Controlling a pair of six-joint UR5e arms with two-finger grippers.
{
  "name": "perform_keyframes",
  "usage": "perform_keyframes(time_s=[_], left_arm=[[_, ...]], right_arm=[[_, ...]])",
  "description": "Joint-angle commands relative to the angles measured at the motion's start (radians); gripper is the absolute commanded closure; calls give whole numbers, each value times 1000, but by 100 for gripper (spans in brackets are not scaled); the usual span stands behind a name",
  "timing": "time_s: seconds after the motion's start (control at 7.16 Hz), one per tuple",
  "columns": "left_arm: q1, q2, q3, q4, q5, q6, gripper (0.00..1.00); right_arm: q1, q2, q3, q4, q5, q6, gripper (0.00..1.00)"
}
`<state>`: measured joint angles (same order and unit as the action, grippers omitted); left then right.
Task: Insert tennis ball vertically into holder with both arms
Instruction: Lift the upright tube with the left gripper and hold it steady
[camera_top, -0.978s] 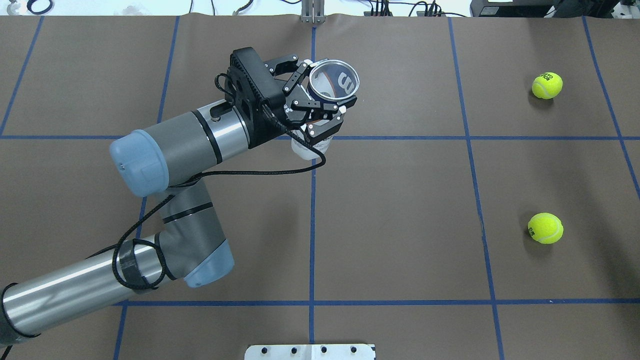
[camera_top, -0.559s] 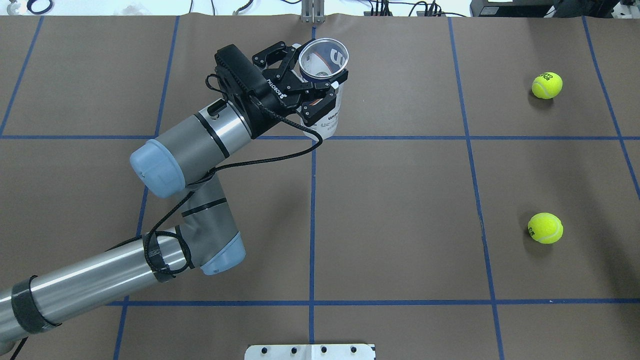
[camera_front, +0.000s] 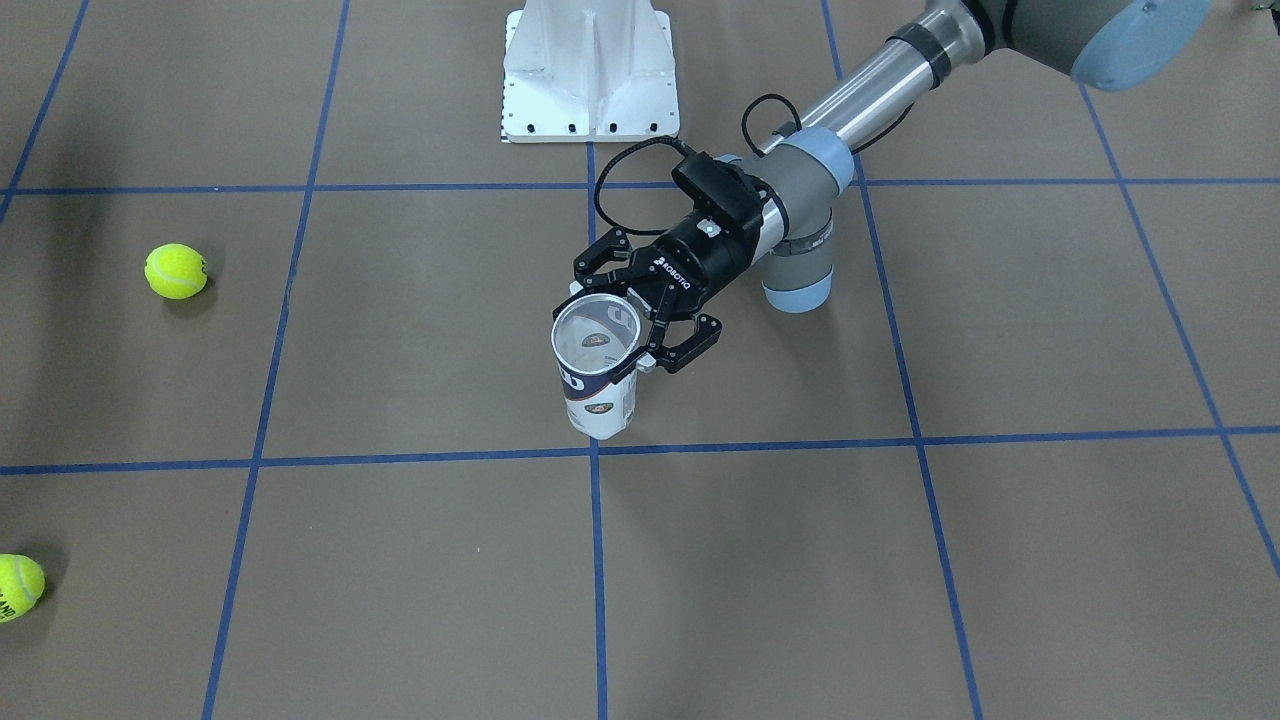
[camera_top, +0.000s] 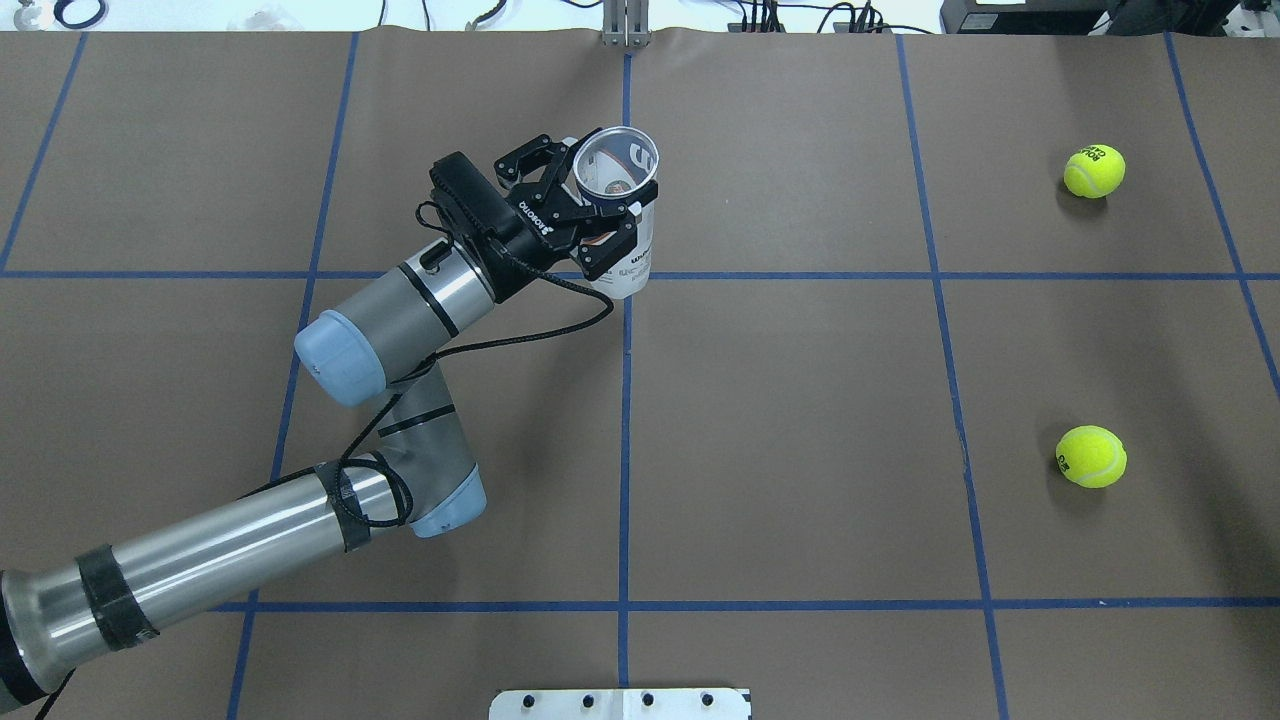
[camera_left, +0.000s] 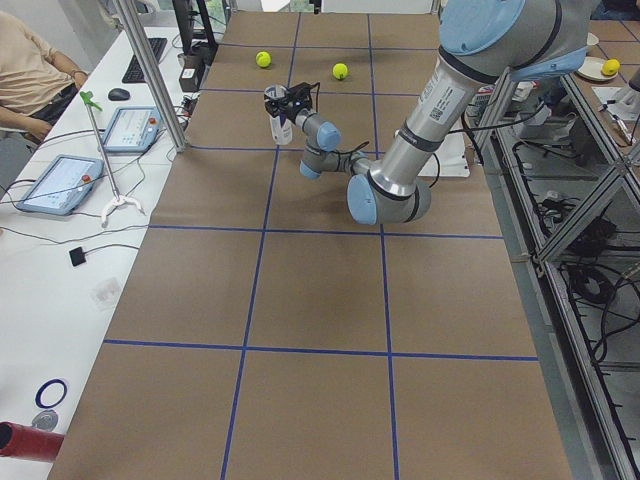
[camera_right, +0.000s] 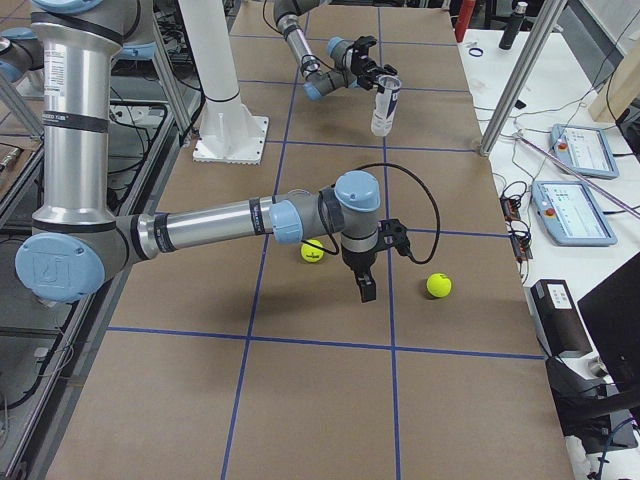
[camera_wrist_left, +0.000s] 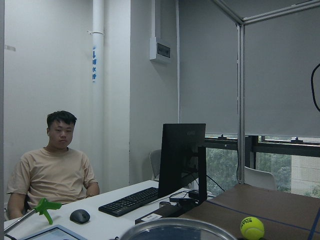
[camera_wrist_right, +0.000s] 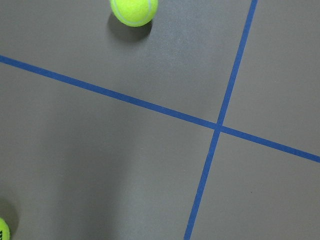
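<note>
The holder (camera_top: 622, 215), a clear can with a navy-and-white label and a metal rim, is held upright with its mouth up near the table's centre line. It also shows in the front view (camera_front: 597, 385). My left gripper (camera_top: 592, 208) is shut on the holder from the side, just under the rim, as the front view (camera_front: 622, 335) also shows. Two yellow tennis balls (camera_top: 1094, 171) (camera_top: 1091, 456) lie on the right side of the table. My right gripper (camera_right: 364, 290) shows only in the exterior right view, pointing down between the balls; it is open.
The white pedestal base (camera_front: 590, 70) stands at the robot's edge of the table. Blue tape lines (camera_top: 624, 420) grid the brown table cover. A seated person (camera_left: 30, 70), tablets and a metal post (camera_left: 150, 70) are along the far side.
The left arm has drawn the holder leftward and downward. The can has gone from tilted to upright, with its bottom still well above the table.
</note>
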<state>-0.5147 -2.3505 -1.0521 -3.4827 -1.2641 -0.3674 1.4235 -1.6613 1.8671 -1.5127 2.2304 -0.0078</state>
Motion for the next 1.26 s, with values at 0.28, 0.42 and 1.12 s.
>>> perform_keyframes(time_s=[0.28, 0.42, 1.12], left_arm=[[53, -24, 43, -10, 2, 1, 23], [53, -24, 43, -10, 2, -1, 22], [50, -10, 40, -3, 3, 13, 1]], right_arm=[[0, 0, 0, -1, 0, 0, 0], [0, 2, 0, -1, 0, 0, 0], [0, 2, 0, -1, 0, 0, 0]])
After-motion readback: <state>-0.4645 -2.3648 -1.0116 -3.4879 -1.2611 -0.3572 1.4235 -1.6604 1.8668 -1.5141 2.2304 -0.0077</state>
